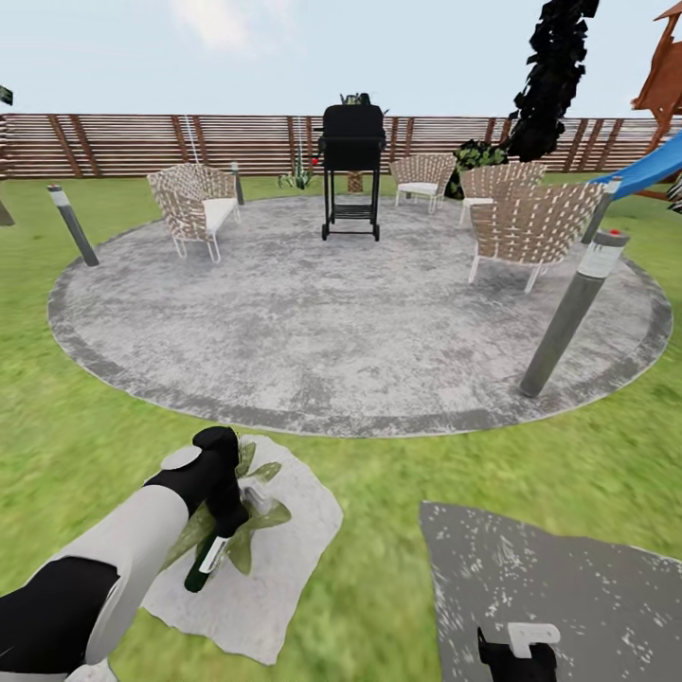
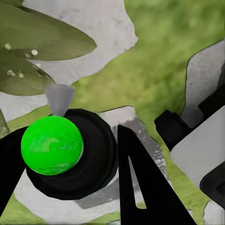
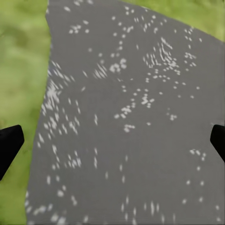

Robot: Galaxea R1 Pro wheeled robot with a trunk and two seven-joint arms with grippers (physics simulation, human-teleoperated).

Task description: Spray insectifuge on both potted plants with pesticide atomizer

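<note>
The low rosette of broad olive-green speckled leaves is being partly covered in the head view by the black left gripper and its white forearm; its centre is being hidden. The upper part of the slender dark-green spray bottle with the whitish label is being masked by the same gripper, so its trigger head is not being made out. In the left wrist view the leaves are being cropped by the frame. The black right gripper is being cut off at the lower edge of the head view. In the right wrist view only the tips of the black fingers are being shown at the margins, set wide apart.
</note>
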